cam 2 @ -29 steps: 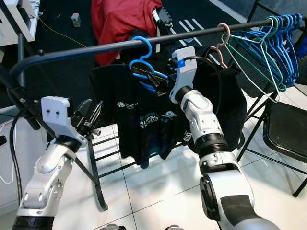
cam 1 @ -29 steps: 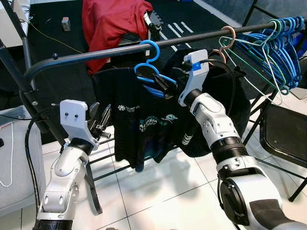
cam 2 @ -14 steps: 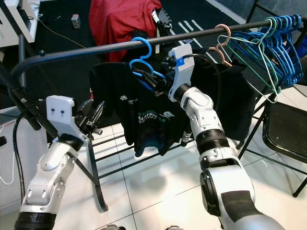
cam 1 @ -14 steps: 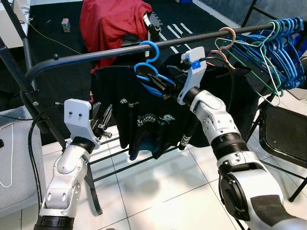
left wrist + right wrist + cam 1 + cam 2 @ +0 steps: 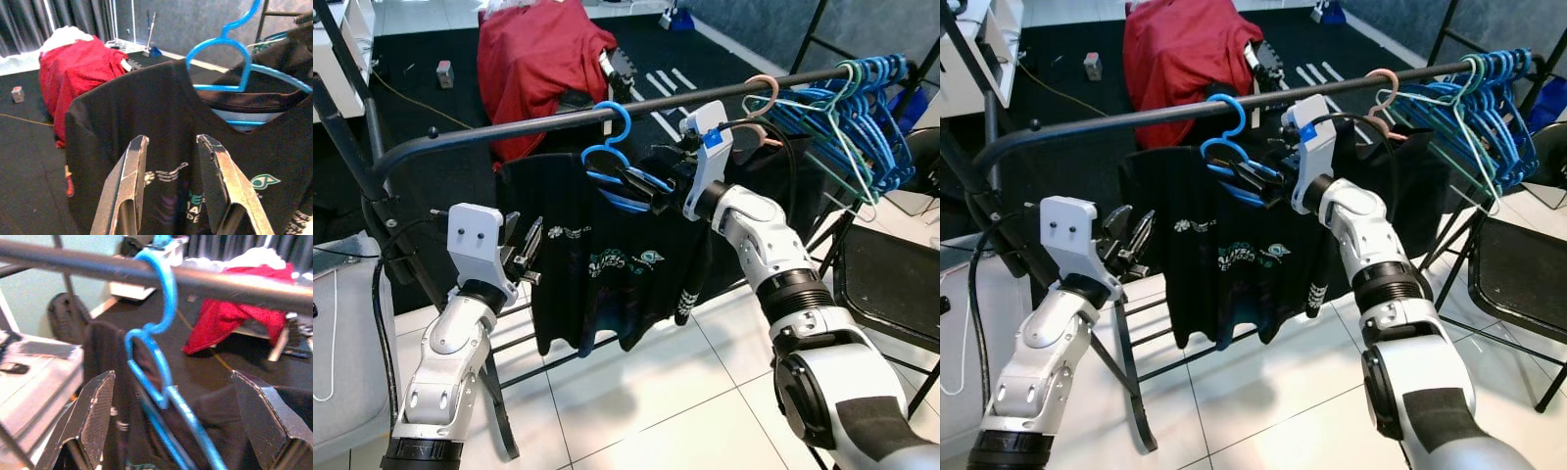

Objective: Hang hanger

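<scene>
Right gripper [image 5: 641, 186] is sitting wide open astride blue hanger [image 5: 612, 147], hooked on rail [image 5: 489, 132] w/ black shirt [image 5: 607, 259]; fingers opened since. Left gripper [image 5: 524, 250] is hovering part-open beside the shirt's edge.

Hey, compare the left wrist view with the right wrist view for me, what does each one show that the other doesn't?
Left wrist view alone: the printed front of the black t-shirt, seen between the left gripper fingers, and a floor tool leaning on the far wall.

Right wrist view alone: the black rail with the blue hanger hook over it, seen between the wide-open fingers of the right gripper, and a grey surface beside the rack.

Both: the blue hanger, the black t-shirt on it, and the red cloth heaped behind.
</scene>
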You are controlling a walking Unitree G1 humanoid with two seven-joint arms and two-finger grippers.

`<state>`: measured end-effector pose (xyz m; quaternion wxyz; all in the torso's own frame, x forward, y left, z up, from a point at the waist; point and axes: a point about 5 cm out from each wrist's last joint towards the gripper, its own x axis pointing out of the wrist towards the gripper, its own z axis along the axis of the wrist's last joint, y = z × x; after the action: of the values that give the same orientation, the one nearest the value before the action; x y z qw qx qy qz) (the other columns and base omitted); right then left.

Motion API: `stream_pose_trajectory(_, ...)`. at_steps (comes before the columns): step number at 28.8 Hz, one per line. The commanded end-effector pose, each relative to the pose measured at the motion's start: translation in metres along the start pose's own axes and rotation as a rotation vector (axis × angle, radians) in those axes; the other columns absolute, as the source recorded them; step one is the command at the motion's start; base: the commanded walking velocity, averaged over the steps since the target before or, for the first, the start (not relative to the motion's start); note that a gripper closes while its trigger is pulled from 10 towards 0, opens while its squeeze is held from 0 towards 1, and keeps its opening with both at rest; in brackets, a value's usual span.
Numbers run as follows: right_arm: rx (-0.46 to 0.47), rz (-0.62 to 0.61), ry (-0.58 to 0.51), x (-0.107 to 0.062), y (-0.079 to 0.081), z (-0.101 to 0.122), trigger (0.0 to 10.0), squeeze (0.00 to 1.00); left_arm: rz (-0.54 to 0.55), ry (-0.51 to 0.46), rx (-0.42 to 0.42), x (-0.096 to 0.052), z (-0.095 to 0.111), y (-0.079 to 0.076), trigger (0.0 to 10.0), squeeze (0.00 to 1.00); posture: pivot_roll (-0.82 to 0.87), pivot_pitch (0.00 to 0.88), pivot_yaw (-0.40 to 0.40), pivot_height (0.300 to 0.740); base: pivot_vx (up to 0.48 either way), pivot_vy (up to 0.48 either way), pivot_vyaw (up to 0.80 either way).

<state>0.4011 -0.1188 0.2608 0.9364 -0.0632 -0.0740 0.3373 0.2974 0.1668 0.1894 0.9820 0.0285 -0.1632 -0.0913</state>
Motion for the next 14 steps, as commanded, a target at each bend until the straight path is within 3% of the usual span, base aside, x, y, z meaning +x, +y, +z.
stream_pose_trajectory(1,-0.003,-0.016,0.019,0.0,-0.004,0.001,10.0,0.0,-0.012,0.025,0.017,-0.002,-0.005,0.0,10.0,0.0,-0.04,0.053,-0.041,0.74,0.0,0.0,0.0)
stream_pose_trajectory(14,-0.014,0.016,0.075,-0.01,-0.015,-0.002,10.0,0.0,-0.034,0.048,0.028,-0.002,-0.008,-0.003,10.0,0.0,-0.05,0.064,-0.038,0.74,0.0,0.0,0.0)
